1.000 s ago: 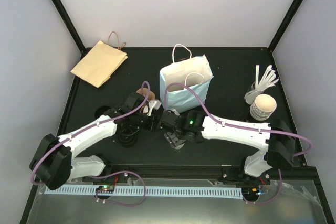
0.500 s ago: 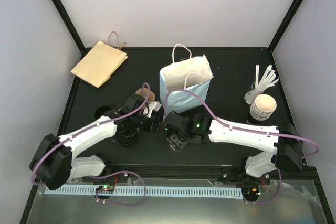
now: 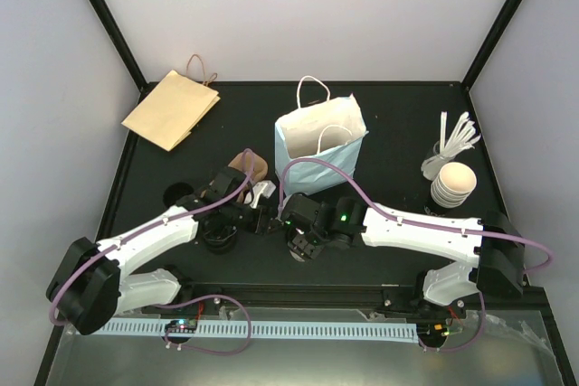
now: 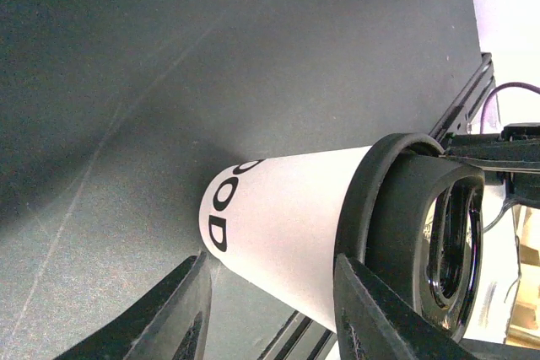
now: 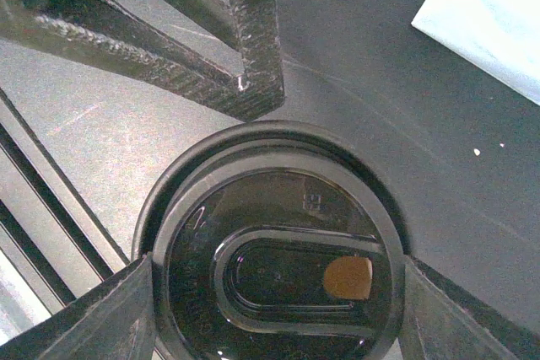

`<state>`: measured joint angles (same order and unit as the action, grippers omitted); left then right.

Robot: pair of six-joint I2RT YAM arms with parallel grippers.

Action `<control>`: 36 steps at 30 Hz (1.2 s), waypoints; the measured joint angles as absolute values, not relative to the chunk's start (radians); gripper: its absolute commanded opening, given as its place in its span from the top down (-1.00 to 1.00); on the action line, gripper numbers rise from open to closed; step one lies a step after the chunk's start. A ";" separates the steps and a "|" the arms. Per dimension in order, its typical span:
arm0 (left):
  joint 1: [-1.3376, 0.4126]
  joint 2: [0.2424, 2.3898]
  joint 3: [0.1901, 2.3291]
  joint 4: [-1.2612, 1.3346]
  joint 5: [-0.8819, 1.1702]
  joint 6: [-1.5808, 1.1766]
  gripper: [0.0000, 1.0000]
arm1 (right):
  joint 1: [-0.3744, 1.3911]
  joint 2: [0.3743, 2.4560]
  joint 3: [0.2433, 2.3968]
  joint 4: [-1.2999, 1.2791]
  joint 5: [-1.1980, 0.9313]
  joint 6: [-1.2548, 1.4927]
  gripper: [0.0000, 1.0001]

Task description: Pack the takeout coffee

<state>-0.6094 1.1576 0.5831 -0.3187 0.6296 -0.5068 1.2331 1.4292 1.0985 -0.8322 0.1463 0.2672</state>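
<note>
The takeout coffee (image 4: 278, 225) is a white cup printed with black letters and capped with a black lid (image 5: 278, 276). It stands on the black table. My right gripper (image 5: 278, 309) is above it, with a finger touching each side of the lid rim. My left gripper (image 4: 270, 318) is open and turned on its side, its fingertips just short of the cup wall. Its fingers (image 5: 245, 56) reach the lid's edge in the right wrist view. In the top view the two grippers meet at the table's middle front, left (image 3: 270, 221) and right (image 3: 296, 243), and they hide the cup.
An open white paper bag (image 3: 321, 146) stands just behind the grippers. A flat brown bag (image 3: 172, 108) lies far left. A stack of lidless cups (image 3: 452, 184) and white utensils (image 3: 457, 137) are at the right. Loose black lids (image 3: 219, 237) lie under my left arm.
My right gripper has stayed near the table's middle. My left gripper has shifted toward the near edge, and both now sit at the cup.
</note>
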 measured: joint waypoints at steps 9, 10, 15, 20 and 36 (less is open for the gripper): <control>-0.607 1.174 0.578 -0.267 0.654 -0.529 0.19 | 1.233 1.429 1.097 -0.830 0.146 0.262 -0.43; -0.607 1.179 0.578 -0.258 0.661 -0.533 0.19 | 1.233 1.429 1.097 -0.830 0.146 0.262 -0.43; -0.604 1.193 0.578 -0.233 0.685 -0.542 0.20 | 1.233 1.427 1.093 -0.826 0.146 0.260 -0.43; -0.604 1.194 0.577 -0.229 0.715 -0.542 0.20 | 1.233 1.426 1.092 -0.823 0.146 0.259 -0.43; -0.594 1.239 0.565 -0.208 0.764 -0.516 0.23 | 1.233 1.426 1.092 -0.825 0.147 0.260 -0.43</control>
